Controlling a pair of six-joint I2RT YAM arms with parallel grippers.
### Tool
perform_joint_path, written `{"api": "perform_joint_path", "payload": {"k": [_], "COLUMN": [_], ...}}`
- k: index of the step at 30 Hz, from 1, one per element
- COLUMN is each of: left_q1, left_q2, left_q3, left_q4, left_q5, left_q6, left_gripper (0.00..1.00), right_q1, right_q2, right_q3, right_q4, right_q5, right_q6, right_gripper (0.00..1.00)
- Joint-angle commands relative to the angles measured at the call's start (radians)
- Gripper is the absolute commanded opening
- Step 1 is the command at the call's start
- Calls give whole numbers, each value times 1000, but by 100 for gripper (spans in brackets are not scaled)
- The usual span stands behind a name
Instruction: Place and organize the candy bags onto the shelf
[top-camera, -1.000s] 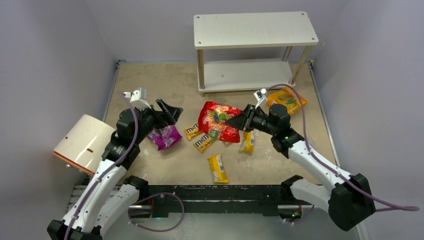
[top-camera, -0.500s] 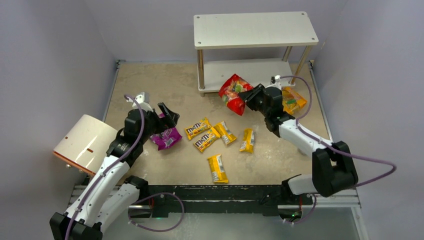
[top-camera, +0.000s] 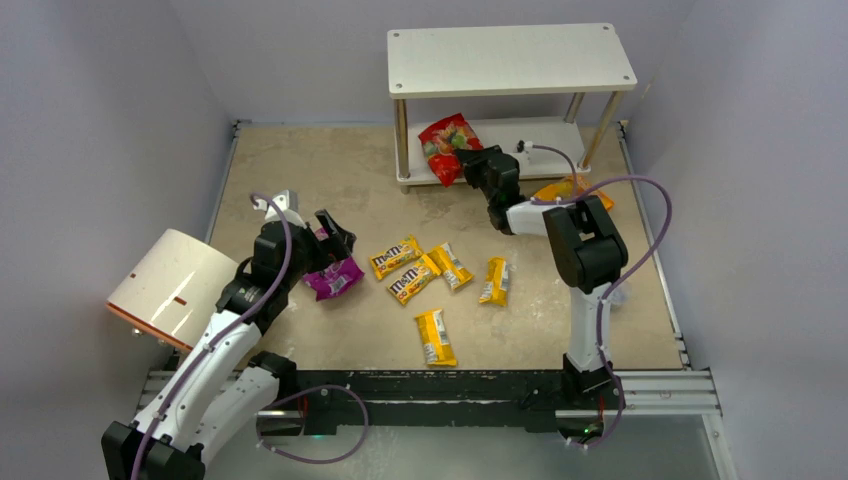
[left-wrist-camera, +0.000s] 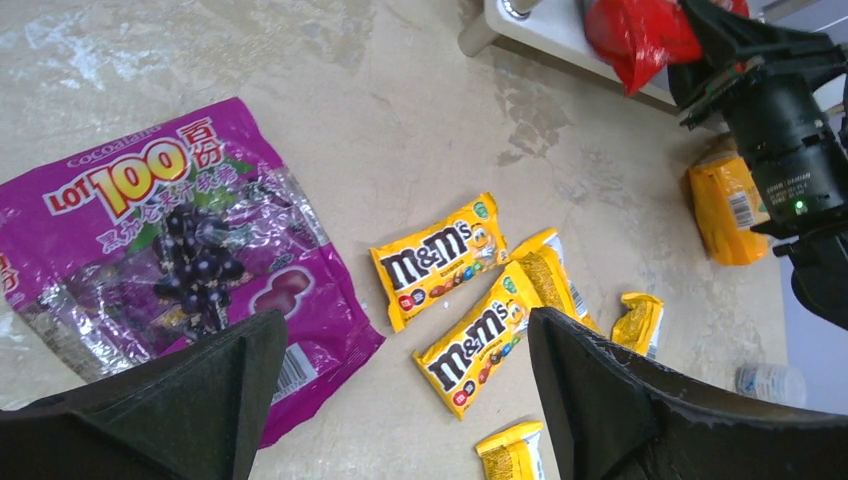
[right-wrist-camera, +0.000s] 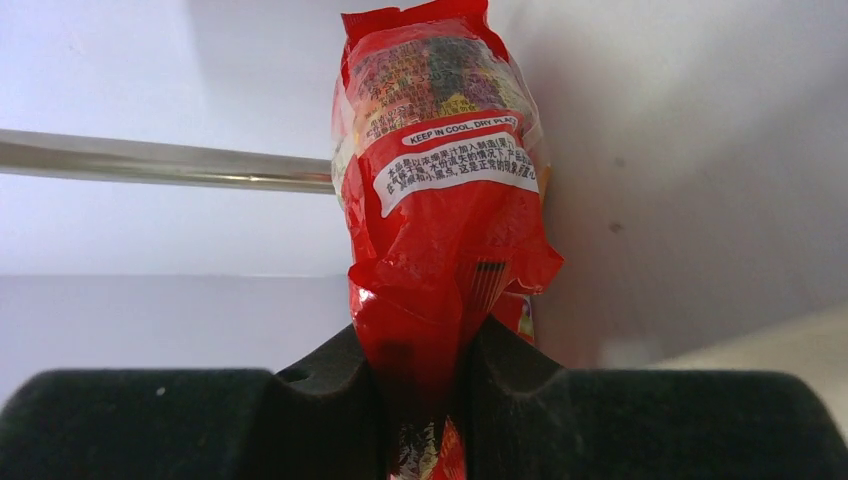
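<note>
Holds the red pouch (right-wrist-camera: 440, 200) in the right gripper (right-wrist-camera: 425, 370), jaws pinched tight on the crimped bottom seam, pouch upright, printed back label toward the wrist camera. Extends the right arm (top-camera: 585, 250) to the shelf (top-camera: 510, 60), standing at the far edge of the table (top-camera: 300, 170) toward the right corner, and presents the pouch at the left end of the lower tier, beneath the top board, just right of the front left leg. Cannot settle from either view between contact with the lower board and a hover just above it. Holds the left gripper (left-wrist-camera: 405, 318) spread wide with nothing between the fingers, poised well up near the left edge of the table, beside the purple pouch (left-wrist-camera: 170, 250). Shows that pouch flat on the table, label up, one finger overlapping its lower corner in the wrist view. Shows five yellow M&M's packets (top-camera: 410, 283) loose in the middle of the table, between the two arms: three bunched and touching, a fourth packet (top-camera: 493, 280) just to their right, a fifth packet (top-camera: 434, 335) apart from the rest, nearest the front edge. Shows the orange pouch (left-wrist-camera: 728, 205) flat on the table close to the shelf's front right leg, partly hidden behind the right arm in the top view. Shows a white cylinder (top-camera: 165, 285) with an orange rim on its side at the left edge of the table, beside the left arm (top-camera: 225, 330)
</note>
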Motion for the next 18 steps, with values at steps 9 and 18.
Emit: {"api": "perform_joint_path", "payload": {"k": [9, 18], "left_q1": [4, 4], "left_q2": [22, 25], "left_q3": [19, 22], "left_q4": [-108, -121], "left_q5": [-93, -86], "left_q6": [-44, -47], "left_gripper": [95, 96], "right_q1": [140, 171], "right_q2": [137, 139], "right_q3": [222, 217], "right_q4": [35, -47], "right_q5": [246, 321], "right_q6": [163, 229], "right_gripper": [5, 26]}}
